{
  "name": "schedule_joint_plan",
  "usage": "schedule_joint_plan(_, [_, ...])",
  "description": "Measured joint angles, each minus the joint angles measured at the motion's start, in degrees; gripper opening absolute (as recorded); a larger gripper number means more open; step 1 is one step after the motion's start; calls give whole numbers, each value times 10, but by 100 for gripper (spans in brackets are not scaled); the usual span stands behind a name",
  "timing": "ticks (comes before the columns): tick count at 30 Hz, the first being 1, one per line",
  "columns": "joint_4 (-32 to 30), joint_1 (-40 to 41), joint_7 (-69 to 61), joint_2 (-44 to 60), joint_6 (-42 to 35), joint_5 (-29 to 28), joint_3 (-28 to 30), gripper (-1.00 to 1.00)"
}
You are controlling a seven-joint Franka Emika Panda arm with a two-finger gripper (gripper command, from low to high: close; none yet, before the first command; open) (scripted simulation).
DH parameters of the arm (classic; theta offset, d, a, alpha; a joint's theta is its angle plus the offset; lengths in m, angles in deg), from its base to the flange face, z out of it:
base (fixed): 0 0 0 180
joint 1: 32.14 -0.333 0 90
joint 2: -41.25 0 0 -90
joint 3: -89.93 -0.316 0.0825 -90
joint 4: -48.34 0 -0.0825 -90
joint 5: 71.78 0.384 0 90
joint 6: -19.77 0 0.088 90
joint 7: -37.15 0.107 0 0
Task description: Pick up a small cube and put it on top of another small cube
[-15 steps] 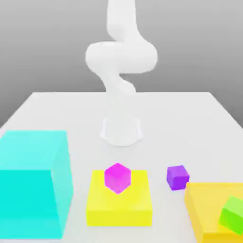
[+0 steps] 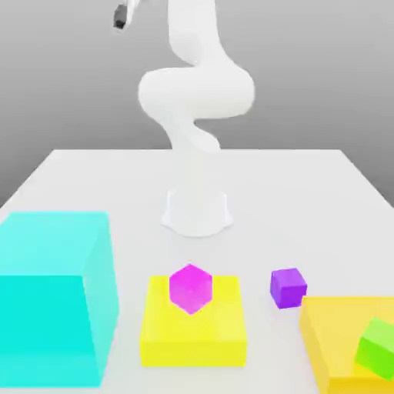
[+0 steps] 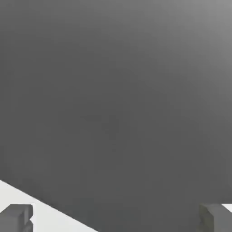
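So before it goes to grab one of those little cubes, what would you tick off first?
1. Jaws open and empty: ok. In the hand view the two fingertips stand far apart with nothing between them.
2. Purple cube free to grab: ok, it sits alone on the table.
3. Magenta cube as a base: ok, it rests on the yellow block.
4. Green cube: tilted on the orange block, not ok as a base.
5. Gripper lined up over a cube: not ok, it is high above the table.
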Motion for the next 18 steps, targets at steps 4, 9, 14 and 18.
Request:
schedule_joint_plan(4, [-13, -3, -98, 27, 7, -20, 60, 0])
schedule_joint_plan(9, [-21, 5, -216, 70, 4, -42, 153, 0])
schedule_joint_plan(14, [-30, 15, -335, 112, 0, -63, 248, 0])
schedule_joint_plan(18, [-37, 23, -430, 145, -4, -79, 323, 0])
